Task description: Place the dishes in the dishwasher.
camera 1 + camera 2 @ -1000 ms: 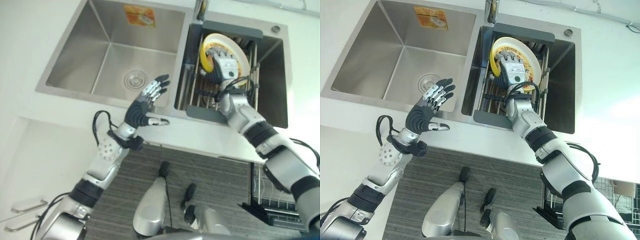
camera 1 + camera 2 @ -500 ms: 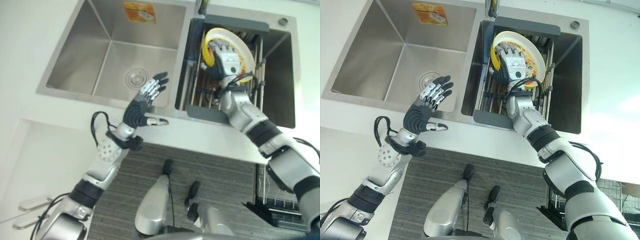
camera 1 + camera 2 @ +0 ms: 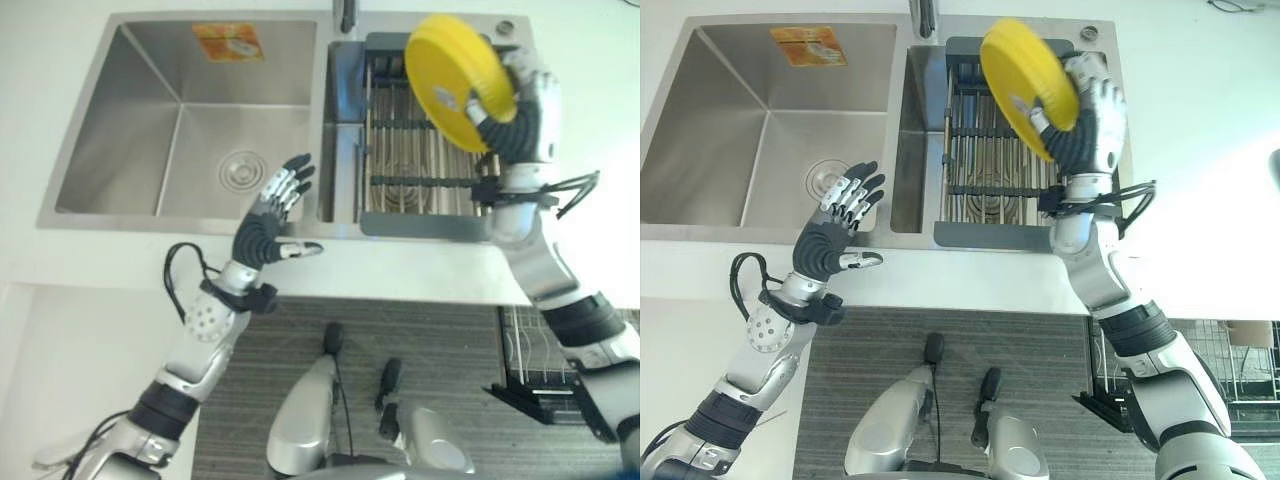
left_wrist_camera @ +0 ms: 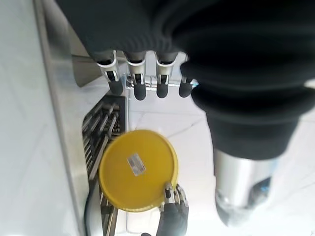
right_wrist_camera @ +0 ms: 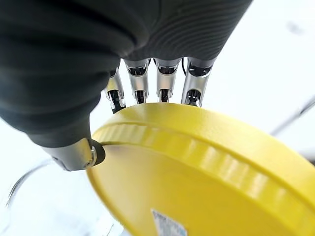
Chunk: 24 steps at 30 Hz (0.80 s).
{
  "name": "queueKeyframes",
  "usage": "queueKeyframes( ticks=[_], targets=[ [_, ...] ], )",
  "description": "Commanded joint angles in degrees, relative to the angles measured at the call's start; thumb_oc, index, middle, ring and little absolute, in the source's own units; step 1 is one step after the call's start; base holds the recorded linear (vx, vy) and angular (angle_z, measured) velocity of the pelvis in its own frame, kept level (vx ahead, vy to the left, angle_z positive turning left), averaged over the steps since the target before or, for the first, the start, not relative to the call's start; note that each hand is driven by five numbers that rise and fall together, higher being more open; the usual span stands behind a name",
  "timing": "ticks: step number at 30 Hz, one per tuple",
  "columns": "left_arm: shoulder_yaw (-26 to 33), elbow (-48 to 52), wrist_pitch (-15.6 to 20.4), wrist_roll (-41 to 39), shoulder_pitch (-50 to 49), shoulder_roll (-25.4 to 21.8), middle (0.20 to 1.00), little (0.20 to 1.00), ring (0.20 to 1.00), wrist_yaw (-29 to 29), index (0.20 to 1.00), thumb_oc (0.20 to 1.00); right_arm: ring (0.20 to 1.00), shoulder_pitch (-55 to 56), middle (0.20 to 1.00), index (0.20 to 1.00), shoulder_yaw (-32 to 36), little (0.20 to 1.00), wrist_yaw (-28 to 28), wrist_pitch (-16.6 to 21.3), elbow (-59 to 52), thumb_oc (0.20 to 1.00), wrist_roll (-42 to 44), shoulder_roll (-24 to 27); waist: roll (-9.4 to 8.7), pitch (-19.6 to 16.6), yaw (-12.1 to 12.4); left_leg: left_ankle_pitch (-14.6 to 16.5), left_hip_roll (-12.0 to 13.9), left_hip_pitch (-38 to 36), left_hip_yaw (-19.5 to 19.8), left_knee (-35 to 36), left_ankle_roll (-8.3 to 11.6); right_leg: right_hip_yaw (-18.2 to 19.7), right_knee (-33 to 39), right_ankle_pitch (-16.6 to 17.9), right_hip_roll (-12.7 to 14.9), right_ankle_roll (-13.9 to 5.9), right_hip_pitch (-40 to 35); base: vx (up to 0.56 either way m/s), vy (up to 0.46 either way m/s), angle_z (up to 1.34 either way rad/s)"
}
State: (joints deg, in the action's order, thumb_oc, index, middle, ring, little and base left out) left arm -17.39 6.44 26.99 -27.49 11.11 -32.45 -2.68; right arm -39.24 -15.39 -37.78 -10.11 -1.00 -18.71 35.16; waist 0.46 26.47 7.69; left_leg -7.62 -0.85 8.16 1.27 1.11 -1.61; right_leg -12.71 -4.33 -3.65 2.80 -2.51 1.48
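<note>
One small label sits on the underside of the yellow plate [image 3: 458, 67], too small for you to read, and an orange sticker [image 3: 228, 41] marks the sink's [image 3: 150, 140] back wall. Your right robot hand [image 3: 522, 105] grips that plate by its rim, tilted, above the dish rack [image 3: 420, 165]. Your left robot hand [image 3: 272, 205] hangs with fingers spread over the sink's front edge, by the bench [image 3: 120, 255].

Yellow plate [image 3: 458, 66] (steel-grey sink [image 3: 180, 110])

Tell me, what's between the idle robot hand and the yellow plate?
In the left eye view, the left robot hand hovers open at the sink's front edge. Between it and the plate, held up by the right robot hand, lies the rack.
</note>
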Motion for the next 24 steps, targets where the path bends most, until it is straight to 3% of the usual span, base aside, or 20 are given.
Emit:
queueKeyframes(
  ticks=[1,5,9,14,16,17,20,24],
  targets=[
    [2.9,4.9,1.6,2.3,-1.7,1.5,1.0,1.0,1.0,1.2,1.0,1.0,0.2,1.1,0.2,0.2,5.9,0.2,-9.5,1.0,-4.7,0.2,7.0,2.8,0.35,-3.5,-1.9,5.1,-0.9,-4.1,-1.5,3.4,-0.97,3.3,-3.5,1.8,0.9,-3.21,3.7,0.02,0.023,-0.11],
    [4.2,5.6,1.0,2.0,-3.0,1.6,1.0,1.0,1.0,1.1,1.0,1.0,0.2,7.9,0.2,0.2,10.9,0.2,-9.3,5.4,-4.1,0.2,16.1,0.7,0.65,-3.8,-3.1,5.3,-0.8,-4.8,-2.1,3.5,-1.06,3.9,-3.5,1.8,1.0,-3.47,3.5,0.02,0.026,-0.11],
    [4.2,5.3,0.4,1.7,-2.7,1.6,1.0,1.0,1.0,0.8,1.0,1.0,0.2,8.3,0.2,0.2,11.2,0.2,-7.8,6.4,-0.9,0.2,19.3,-1.1,0.79,-4.1,-3.2,5.4,-0.8,-5.4,-2.3,3.5,-1.13,4.0,-3.1,2.1,1.2,-3.67,2.8,0.03,-0.007,-0.12],
    [3.7,4.1,0.0,2.4,-1.6,2.0,1.0,1.0,1.0,0.9,1.0,1.0,0.2,7.2,0.2,0.2,10.8,0.2,-4.6,7.2,2.2,0.2,30.3,-3.1,0.53,-4.3,-3.0,5.5,-0.8,-5.9,-2.5,3.6,-1.17,3.9,-2.7,2.3,1.1,-3.67,2.2,0.02,-0.018,-0.05],
    [3.8,3.7,-0.3,2.8,-1.6,2.2,1.0,1.0,1.0,1.2,1.0,1.0,0.2,8.3,0.2,0.2,11.3,0.2,-0.8,11.0,4.7,0.2,42.7,-5.8,0.45,-4.5,-2.8,5.5,-0.7,-6.2,-2.6,3.5,-1.24,3.6,-2.6,2.3,1.1,-3.6,1.7,0.04,-0.017,-0.01],
    [3.7,3.7,-0.3,2.7,-1.6,2.2,1.0,1.0,1.0,1.2,1.0,1.0,0.2,8.3,0.2,0.2,11.3,0.2,-0.7,11.1,4.8,0.2,42.8,-5.8,0.43,-4.5,-2.8,5.5,-0.7,-6.2,-2.6,3.6,-1.24,3.6,-2.6,2.3,1.1,-3.6,1.7,0.04,-0.023,-0.01],
    [4.2,3.1,-0.9,3.0,-1.6,2.1,1.0,1.0,1.0,0.6,1.0,1.0,0.2,10.5,0.2,0.2,11.9,0.2,8.2,15.9,6.3,0.2,63.7,-10.4,-0.03,-4.9,-2.6,5.5,-0.5,-6.6,-2.5,3.6,-1.36,3.4,-2.5,2.4,1.0,-3.64,1.3,0.04,-0.055,0.0],
    [3.6,1.4,-0.6,3.0,-1.5,2.6,1.0,1.0,1.0,-0.6,1.0,1.0,0.2,13.0,0.2,0.2,11.9,0.2,18.5,18.8,10.1,0.2,86.1,-16.2,-0.05,-5.7,-2.2,5.5,-0.3,-7.6,-2.6,3.9,-1.5,2.8,-2.2,2.4,1.0,-3.68,0.2,0.08,-0.048,0.0]
  ],
)
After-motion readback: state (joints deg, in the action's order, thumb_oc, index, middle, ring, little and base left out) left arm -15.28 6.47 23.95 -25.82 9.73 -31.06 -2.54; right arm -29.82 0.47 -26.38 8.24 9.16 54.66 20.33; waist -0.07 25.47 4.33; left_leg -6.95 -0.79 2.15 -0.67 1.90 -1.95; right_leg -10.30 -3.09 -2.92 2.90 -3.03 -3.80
